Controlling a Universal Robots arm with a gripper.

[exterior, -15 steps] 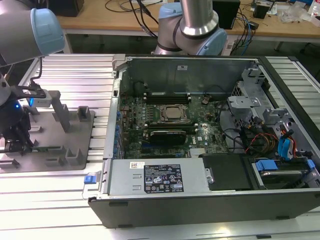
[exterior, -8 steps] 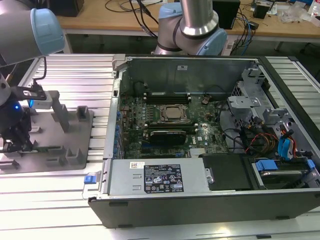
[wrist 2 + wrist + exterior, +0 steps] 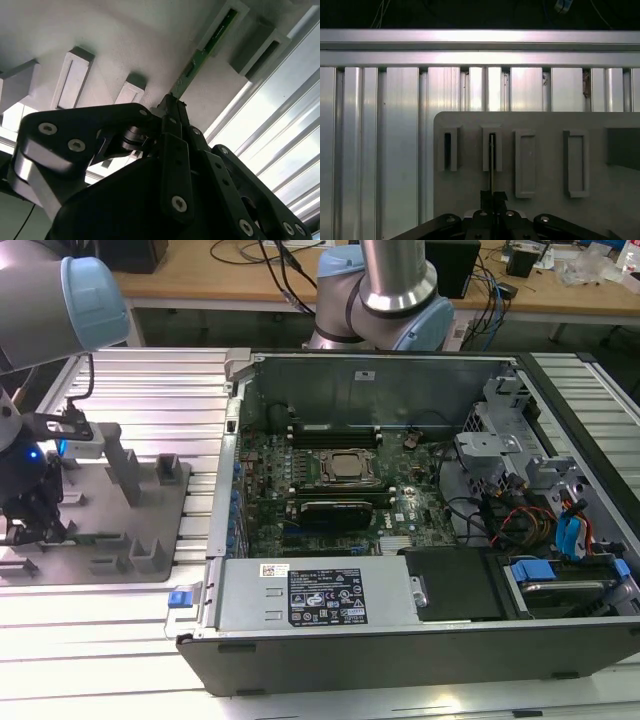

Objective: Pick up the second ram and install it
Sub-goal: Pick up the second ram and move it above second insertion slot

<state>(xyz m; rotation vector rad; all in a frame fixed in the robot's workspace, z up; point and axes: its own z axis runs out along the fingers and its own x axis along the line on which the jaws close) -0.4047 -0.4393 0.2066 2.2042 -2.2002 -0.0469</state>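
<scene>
The second ram (image 3: 202,52) is a thin green stick standing on edge in a grey slotted holder (image 3: 491,131) on the grey fixture plate (image 3: 105,540). In the first wrist view the second ram (image 3: 491,160) shows edge-on as a dark line. My gripper (image 3: 172,107) has its two black fingers pressed together on the near end of the stick, seen in both wrist views (image 3: 492,196). In the exterior view my gripper (image 3: 22,530) hangs low over the plate at the exterior view's left. One end of the stick still sits in the holder's slot.
Several grey blocks and posts (image 3: 125,475) stand on the plate around my gripper. The open computer case (image 3: 400,660) lies to the exterior view's right, with its motherboard (image 3: 340,470) and memory slots (image 3: 335,430) exposed. Ribbed aluminium table (image 3: 380,150) surrounds the plate.
</scene>
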